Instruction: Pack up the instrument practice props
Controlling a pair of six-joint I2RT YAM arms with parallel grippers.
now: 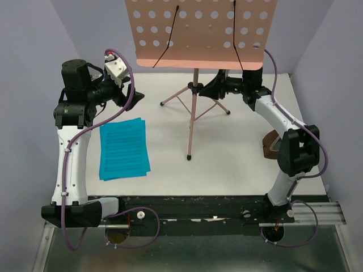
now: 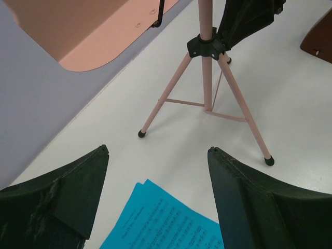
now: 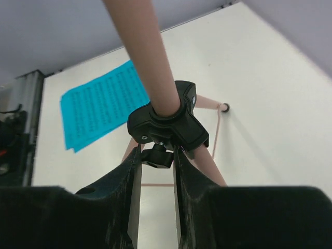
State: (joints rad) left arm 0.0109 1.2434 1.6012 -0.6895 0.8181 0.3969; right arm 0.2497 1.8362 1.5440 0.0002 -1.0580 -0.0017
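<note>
The salmon-pink music stand [image 1: 194, 113] stands upright at the table's back middle, its hole-dotted desk [image 1: 198, 31] on top. My right gripper [image 1: 212, 89] is at the black tripod collar [image 3: 166, 124]. Its fingers are closed on the small black knob [image 3: 156, 156] under the collar. The bright blue music sheets [image 1: 123, 148] lie flat at the left. My left gripper [image 1: 131, 97] is open and empty, held above the table past the sheets' far edge [image 2: 166, 223], facing the stand's legs [image 2: 206, 98]. The brown metronome [image 1: 271, 144] sits at the right, partly hidden behind my right arm.
Purple-grey walls close in the back and both sides of the white table [image 1: 227, 164]. The stand's three feet spread over the back middle, one reaching forward to the centre [image 1: 189, 157]. A black rail [image 1: 193, 207] runs along the near edge.
</note>
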